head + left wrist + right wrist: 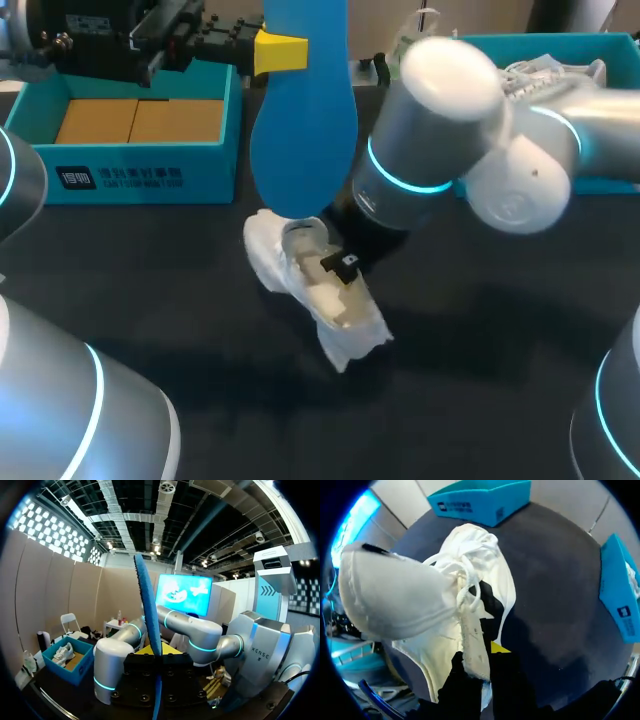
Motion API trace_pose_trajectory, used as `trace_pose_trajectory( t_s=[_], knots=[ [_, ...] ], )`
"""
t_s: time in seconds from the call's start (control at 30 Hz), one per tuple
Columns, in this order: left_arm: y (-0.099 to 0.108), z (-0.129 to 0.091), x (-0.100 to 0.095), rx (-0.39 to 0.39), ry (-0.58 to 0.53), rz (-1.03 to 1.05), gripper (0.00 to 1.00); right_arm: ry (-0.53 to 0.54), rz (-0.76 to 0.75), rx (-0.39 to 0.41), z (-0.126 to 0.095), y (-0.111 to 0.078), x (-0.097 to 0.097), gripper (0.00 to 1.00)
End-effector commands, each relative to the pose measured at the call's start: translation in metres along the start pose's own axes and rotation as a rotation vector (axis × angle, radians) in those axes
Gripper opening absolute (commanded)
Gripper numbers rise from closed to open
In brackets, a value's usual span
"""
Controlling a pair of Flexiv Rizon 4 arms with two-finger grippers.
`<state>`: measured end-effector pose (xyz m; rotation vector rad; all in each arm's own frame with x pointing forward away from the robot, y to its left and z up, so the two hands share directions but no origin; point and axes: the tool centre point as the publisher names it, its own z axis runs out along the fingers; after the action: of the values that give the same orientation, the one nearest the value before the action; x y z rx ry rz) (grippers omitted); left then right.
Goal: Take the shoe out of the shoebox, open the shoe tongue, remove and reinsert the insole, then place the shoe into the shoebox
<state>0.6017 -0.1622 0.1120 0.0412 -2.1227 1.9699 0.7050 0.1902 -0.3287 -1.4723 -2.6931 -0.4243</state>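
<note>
insole (303,120) is out of the shoe and up in the air. left fingers (280,52) pinch it around its middle, so the blade stands upright. in head view its lower end lines up over the shoe (315,290) opening; can't tell whether it touches. left wrist view shows it edge-on, clamped between the fingers, so the grip looks centred enough to steer it down

right fingers (495,648) are closed on the shoe's upper rim beside the laces. one finger looks to be inside the opening and one outside, with the thin wall pinched between. I read this as repositioning: it moves and turns the shoe by its rim while the insole is held still, not yet going in

shoe sits mid-surface, a bit tilted, well apart from the teal shoebox (140,180) at back left. that box shows only its cardboard liner (140,120), so it's free for the return. second teal box (560,42) at back right has something white in it, can't tell what

stage, my read: removal is done, reinsertion is in hand, boxing not yet started

next move needs the insole's lower end fed into the opening at a shallower angle. it's flexible, so it may buckle or snag on the tongue or laces, and the right arm crowds that side
</note>
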Motion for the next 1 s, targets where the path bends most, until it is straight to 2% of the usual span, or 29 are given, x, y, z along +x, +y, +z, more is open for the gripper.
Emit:
trace_pose_trajectory(
  t_s=[0.03, 0.47, 1.0],
  knots=[
    [0.0, 0.001, -0.001, -0.001, 0.002, 0.0, 0.0, 0.012, 0.137, -0.183, 0.006, -0.009, -0.004, 0.0],
    [0.0, 0.001, -0.001, -0.001, 0.002, 0.0, 0.0, 0.017, 0.257, -0.193, 0.014, -0.014, -0.009, 0.0],
    [0.0, 0.001, -0.001, -0.001, 0.002, 0.0, 0.0, 0.043, 0.352, -0.093, 0.036, -0.012, -0.022, 0.0]
  ],
)
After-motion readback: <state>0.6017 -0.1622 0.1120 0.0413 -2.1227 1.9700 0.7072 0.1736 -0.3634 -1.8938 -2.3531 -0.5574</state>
